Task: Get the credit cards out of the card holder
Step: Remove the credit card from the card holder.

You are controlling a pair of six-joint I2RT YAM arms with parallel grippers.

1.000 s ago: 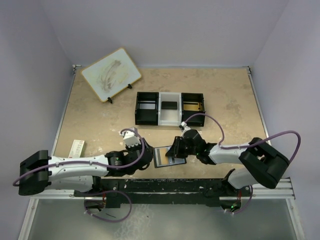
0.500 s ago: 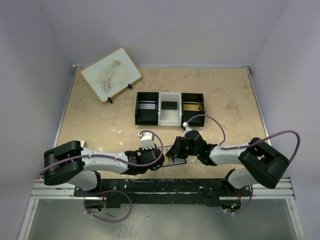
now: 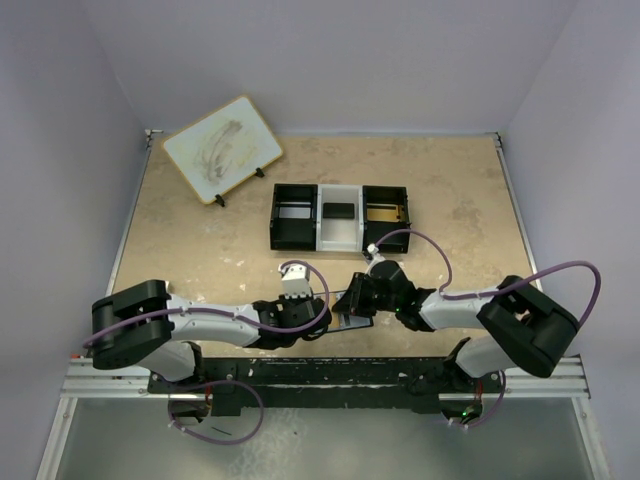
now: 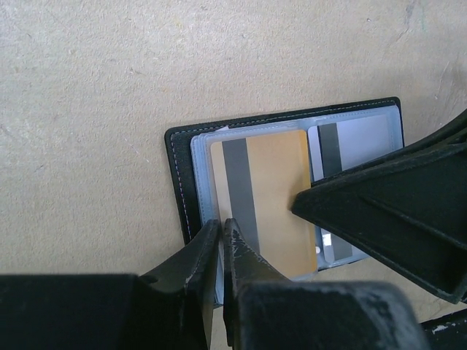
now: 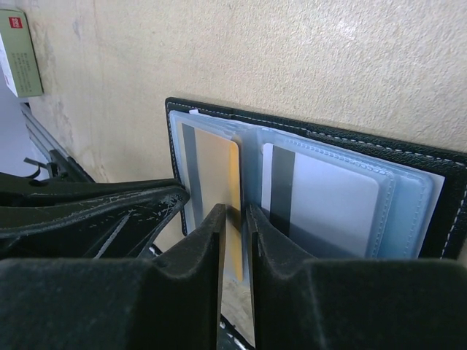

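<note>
The black card holder (image 4: 179, 182) lies open on the table, pale blue sleeves up. A gold credit card (image 4: 277, 197) with a grey stripe sits in one sleeve. A pale grey credit card (image 5: 328, 204) sits in the other. My left gripper (image 4: 221, 227) is shut on the gold card's near corner at the sleeve edge. My right gripper (image 5: 235, 219) stands at the middle fold, jaws nearly together with the sleeve and the gold card's edge between them. In the top view both grippers (image 3: 325, 318) (image 3: 352, 305) meet over the card holder (image 3: 345, 324), which is mostly hidden.
A black-and-white three-compartment tray (image 3: 338, 240) stands behind, with a dark flat item (image 3: 339, 211) in its middle bay. A small whiteboard (image 3: 222, 148) leans at the back left. A white-and-red little box (image 5: 18, 62) lies to the left. The table's near edge rail (image 3: 330, 372) is close.
My left arm came down at the card holder and its jaws closed from partly open to shut. The right gripper stayed in place and kept the same opening.
</note>
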